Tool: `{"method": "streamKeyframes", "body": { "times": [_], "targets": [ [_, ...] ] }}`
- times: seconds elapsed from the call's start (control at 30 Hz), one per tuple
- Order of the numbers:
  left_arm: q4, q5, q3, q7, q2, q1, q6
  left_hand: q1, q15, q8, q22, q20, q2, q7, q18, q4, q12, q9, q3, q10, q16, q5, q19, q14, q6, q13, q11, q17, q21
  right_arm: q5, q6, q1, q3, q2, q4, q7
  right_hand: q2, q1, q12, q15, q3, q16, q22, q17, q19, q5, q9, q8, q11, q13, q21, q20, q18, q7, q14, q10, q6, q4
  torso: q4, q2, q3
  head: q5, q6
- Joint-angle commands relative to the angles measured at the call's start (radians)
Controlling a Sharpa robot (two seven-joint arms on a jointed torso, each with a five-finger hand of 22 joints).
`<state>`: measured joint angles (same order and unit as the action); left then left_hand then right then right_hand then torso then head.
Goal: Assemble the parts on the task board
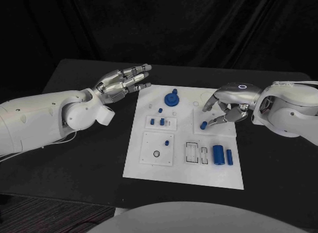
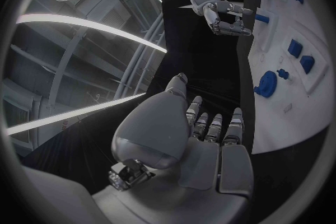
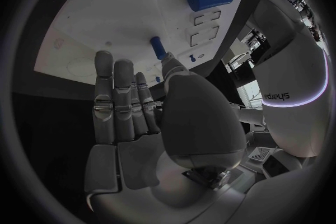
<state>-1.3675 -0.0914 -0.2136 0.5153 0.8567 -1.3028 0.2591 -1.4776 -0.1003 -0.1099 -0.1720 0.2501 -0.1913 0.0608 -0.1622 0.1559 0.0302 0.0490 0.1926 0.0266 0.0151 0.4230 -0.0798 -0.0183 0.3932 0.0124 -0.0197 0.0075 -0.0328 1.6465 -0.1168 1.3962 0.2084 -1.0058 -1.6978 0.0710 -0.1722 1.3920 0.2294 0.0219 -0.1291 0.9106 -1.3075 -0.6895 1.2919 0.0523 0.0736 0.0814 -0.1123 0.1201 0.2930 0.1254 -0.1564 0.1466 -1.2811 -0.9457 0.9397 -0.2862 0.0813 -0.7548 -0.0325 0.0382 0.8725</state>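
The white task board [image 1: 183, 167] lies in the middle of the black table. My right hand [image 1: 225, 107] hangs over its far right part with fingers pointing down. Its fingertips [image 1: 214, 120] stand right beside a short blue peg [image 1: 203, 125] on the board. In the right wrist view the thumb tip [image 3: 173, 69] reaches up to this peg [image 3: 159, 47], and the other fingers stay straight and hold nothing. My left hand [image 1: 124, 80] floats open, fingers spread, off the board's far left corner. A blue round gear [image 1: 172, 99] stands on the board's far edge.
A thick blue cylinder [image 1: 217, 154] and a thin one [image 1: 230, 156] lie at the board's right side, next to two rectangular slots [image 1: 198, 153]. Small blue pieces [image 1: 159, 121] sit left of centre, and a black ring [image 1: 156, 154] nearer me. Bare table surrounds the board.
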Motion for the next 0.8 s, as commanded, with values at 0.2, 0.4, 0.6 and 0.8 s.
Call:
{"method": "streamKeyframes", "body": {
  "times": [0.2,0.4,0.6,0.8],
  "targets": [
    [-0.001,-0.001,0.001,0.015,-0.002,0.003,0.008,0.004,-0.006,-0.003,0.001,0.002,-0.009,0.003,-0.019,0.002,0.005,0.0,0.0,0.004,0.003,0.005,-0.003,0.001,-0.001,0.001,-0.008,0.001,-0.005,0.01,0.057,-0.022,-0.001,0.005,0.004,-0.001,0.011,0.034,-0.012,0.006,-0.013,-0.002,-0.028,-0.003,0.009,0.0,0.001,0.003,0.002,-0.01,0.002,0.003,-0.013,-0.002,-0.006,-0.027,0.01,0.002,-0.0028,0.002,-0.0012,0.003,0.0],
    [0.001,-0.001,0.001,0.016,-0.001,0.003,0.008,0.005,-0.006,-0.003,0.001,0.002,-0.009,0.003,-0.018,0.002,0.005,0.0,0.001,0.004,0.003,0.005,-0.003,0.001,-0.004,0.001,-0.009,0.001,-0.005,0.01,0.064,-0.034,-0.001,0.014,0.01,0.003,0.02,0.058,-0.023,0.005,-0.02,-0.005,-0.029,0.001,0.011,0.005,-0.001,-0.003,0.003,-0.019,-0.003,0.002,-0.013,-0.003,-0.005,-0.038,0.005,0.009,-0.0003,0.002,-0.0011,0.0,0.0],
    [0.002,-0.001,0.001,0.014,-0.003,0.005,0.011,0.006,-0.007,-0.003,0.002,0.002,-0.01,0.003,-0.018,0.003,0.006,-0.001,0.001,0.004,0.003,0.005,-0.003,0.001,-0.004,0.002,-0.009,0.001,-0.005,0.01,0.063,-0.043,-0.001,0.026,0.018,0.004,0.043,0.116,-0.043,0.002,-0.042,-0.006,-0.032,0.001,0.016,0.086,-0.002,-0.007,0.004,-0.039,-0.012,0.0,-0.014,-0.002,-0.006,-0.063,0.006,0.041,-0.0002,0.002,-0.002,0.006,0.0],
    [0.004,-0.001,0.001,0.011,-0.005,0.006,0.015,0.006,-0.007,-0.004,0.002,0.003,-0.011,0.003,-0.018,0.004,0.007,0.0,0.001,0.005,0.004,0.005,-0.003,0.001,-0.001,0.002,-0.01,0.001,-0.005,0.01,0.052,-0.048,-0.001,0.036,0.022,0.007,0.049,0.126,-0.047,0.001,-0.049,-0.002,-0.035,-0.003,0.019,0.099,-0.002,-0.006,0.006,-0.044,-0.009,-0.002,-0.013,0.001,-0.009,-0.078,0.01,0.049,-0.0002,0.002,-0.0019,0.007,0.0]
  ]
}}
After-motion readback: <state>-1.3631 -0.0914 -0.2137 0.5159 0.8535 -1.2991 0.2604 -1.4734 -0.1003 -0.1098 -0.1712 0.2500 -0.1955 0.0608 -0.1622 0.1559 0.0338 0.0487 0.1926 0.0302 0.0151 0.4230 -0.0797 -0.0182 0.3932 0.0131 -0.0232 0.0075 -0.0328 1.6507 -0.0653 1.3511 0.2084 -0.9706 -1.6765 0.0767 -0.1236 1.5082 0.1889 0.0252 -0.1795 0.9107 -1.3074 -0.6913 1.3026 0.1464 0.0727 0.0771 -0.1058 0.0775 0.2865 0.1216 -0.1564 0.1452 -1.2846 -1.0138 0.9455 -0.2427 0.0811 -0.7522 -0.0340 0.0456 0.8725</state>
